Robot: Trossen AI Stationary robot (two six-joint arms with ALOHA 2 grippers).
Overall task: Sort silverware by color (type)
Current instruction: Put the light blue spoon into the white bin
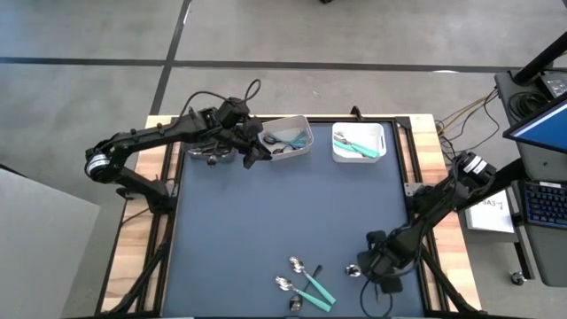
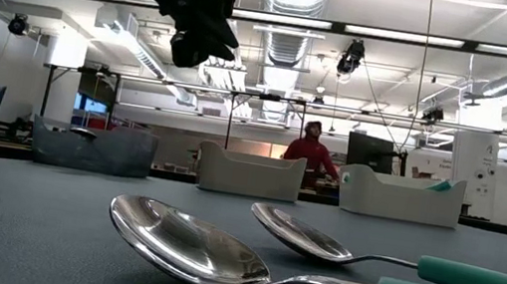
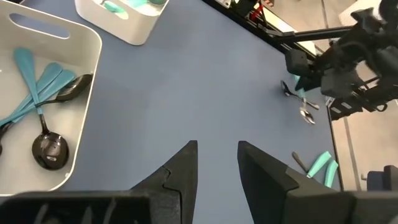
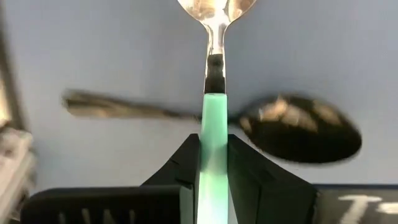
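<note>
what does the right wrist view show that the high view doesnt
Only the right wrist view shows the right gripper with its jaws closed on a teal-handled spoon, and an all-metal spoon lying crosswise under it. Only the high view shows the left gripper by the two white bins, and three more spoons on the mat. Both show the blue mat.

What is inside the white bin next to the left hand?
The white bin holds teal-handled utensils and a dark spoon. Its near wall and the picture's edge hide the rest of the contents.
</note>
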